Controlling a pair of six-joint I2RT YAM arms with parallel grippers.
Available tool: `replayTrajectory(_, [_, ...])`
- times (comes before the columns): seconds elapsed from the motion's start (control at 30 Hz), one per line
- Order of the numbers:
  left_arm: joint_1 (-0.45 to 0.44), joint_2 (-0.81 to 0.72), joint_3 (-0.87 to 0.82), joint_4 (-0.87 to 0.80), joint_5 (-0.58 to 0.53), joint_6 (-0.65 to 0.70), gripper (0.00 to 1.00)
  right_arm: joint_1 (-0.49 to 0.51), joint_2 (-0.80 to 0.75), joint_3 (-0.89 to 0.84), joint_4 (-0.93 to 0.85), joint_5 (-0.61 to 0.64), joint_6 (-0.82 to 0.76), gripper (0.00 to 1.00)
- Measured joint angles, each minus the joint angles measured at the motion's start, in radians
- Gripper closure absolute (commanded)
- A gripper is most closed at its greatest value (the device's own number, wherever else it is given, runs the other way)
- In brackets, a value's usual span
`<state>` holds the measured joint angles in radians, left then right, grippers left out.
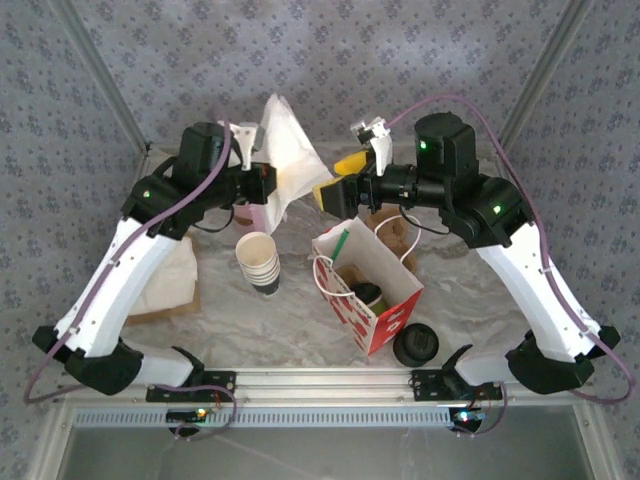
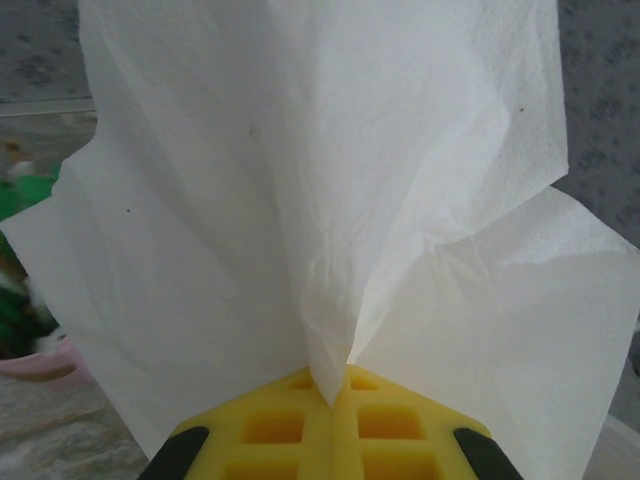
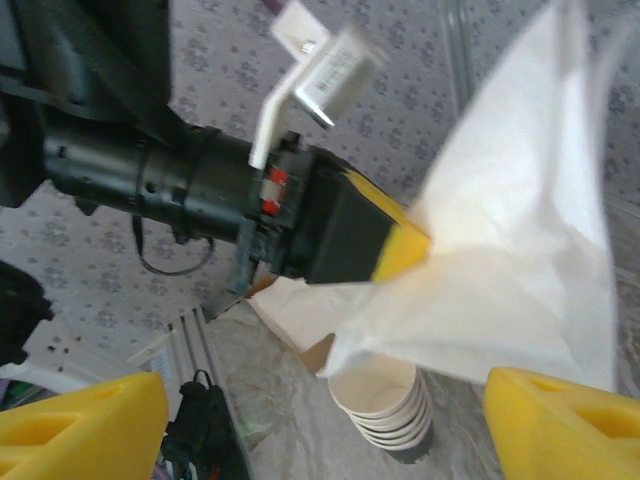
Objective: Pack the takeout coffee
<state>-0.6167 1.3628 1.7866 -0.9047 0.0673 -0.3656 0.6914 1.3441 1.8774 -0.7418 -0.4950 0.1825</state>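
Takeout coffee (image 1: 367, 293) stands inside the red-and-white bag (image 1: 385, 315) on the table (image 1: 290, 312), well apart from both claws. Left claw (image 2: 330, 392) is pinched tight on a white napkin (image 2: 300, 200). Right claw (image 1: 338, 180) gapes wide and empty beside the napkin.

Napkin (image 2: 320, 200): thin white paper, matt, softly creased.
Left gripper (image 2: 330, 390) pads (image 2: 270, 430): yellow, matt, moulded with square recesses.
Cup stack (image 1: 258, 262): white paper, matt inside.
Bag (image 1: 385, 320): red-and-white paper, slight gloss.
Takeout coffee (image 1: 368, 294): black plastic lid, dull sheen.
Loose lids (image 1: 415, 345): black plastic, shiny.
Table cover (image 1: 290, 320): pale marbled sheet, crinkled.
Front rail (image 1: 320, 380): bare brushed metal.
Arm shells (image 1: 125, 265): smooth white plastic.
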Motion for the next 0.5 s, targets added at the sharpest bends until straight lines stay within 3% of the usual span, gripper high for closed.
replayTrajectory(0.27, [-0.028, 0.048, 0.061, -0.040, 0.129, 0.074, 1.00, -0.003, 0.005, 0.008, 0.053, -0.117, -0.013, 0.17])
replayTrajectory(0.5, [-0.065, 0.047, 0.061, -0.042, 0.254, 0.117, 1.00, -0.034, 0.066, 0.046, 0.058, -0.141, -0.047, 0.12])
